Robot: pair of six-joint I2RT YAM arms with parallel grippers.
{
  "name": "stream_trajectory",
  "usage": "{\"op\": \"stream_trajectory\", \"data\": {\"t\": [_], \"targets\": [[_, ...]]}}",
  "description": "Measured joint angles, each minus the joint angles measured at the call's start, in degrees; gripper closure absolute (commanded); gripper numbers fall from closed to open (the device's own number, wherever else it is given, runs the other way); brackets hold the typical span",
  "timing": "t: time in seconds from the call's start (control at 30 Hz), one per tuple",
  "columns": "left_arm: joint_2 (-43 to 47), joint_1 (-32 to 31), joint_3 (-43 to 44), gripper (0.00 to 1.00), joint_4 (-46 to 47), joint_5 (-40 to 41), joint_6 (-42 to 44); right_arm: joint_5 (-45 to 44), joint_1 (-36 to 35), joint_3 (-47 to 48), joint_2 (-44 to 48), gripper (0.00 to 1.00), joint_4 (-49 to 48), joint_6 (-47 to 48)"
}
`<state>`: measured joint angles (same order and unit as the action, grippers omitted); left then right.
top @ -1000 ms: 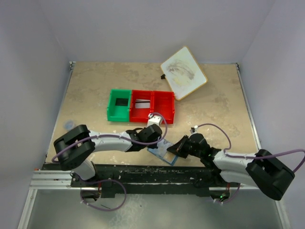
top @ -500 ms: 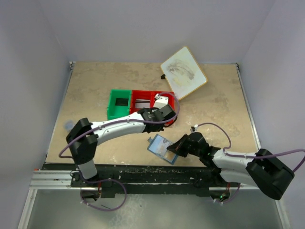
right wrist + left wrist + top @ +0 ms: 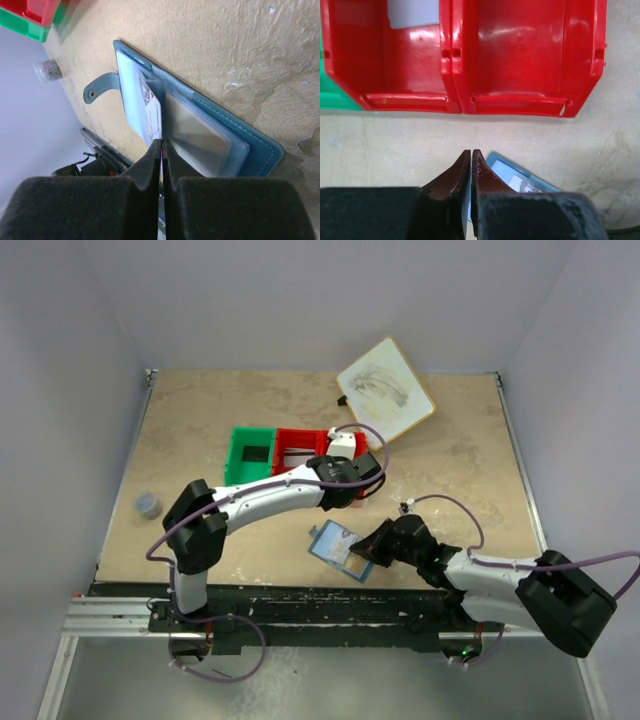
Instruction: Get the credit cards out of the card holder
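Observation:
The card holder lies open on the table near the front edge, pale blue inside up; it also shows in the right wrist view and the left wrist view. My right gripper is shut on a pale printed credit card standing out of the holder's fold. My left gripper is shut, with nothing showing between its fingers, above the table just in front of the right red bin. A grey-white card lies in the middle red bin. A dark card lies in the green bin.
The green bin and two red bins stand in a row mid-table. A white wood-rimmed board lies at the back right. A small clear tub stands at the left.
My left arm has swung from the card holder back and right to the red bins, fingers shut. The card holder has shifted slightly. My right gripper has stayed at the holder.

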<state>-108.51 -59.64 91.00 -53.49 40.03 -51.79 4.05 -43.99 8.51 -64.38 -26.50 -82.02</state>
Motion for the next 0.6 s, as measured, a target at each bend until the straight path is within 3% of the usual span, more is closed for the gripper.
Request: {"op": "stream_trajectory", "data": {"t": [0.37, 0.6], "targets": [[8.9, -0.8, -27.0, 1.0, 24.6, -21.9, -1.8, 0.0, 0.0, 0.0, 0.5, 0.97, 0.3, 0.1], [8.9, -1.6, -31.1, 1.0, 32.9, -25.8, -1.8, 0.0, 0.0, 0.0, 0.8, 0.92, -0.4, -0.1]]}}
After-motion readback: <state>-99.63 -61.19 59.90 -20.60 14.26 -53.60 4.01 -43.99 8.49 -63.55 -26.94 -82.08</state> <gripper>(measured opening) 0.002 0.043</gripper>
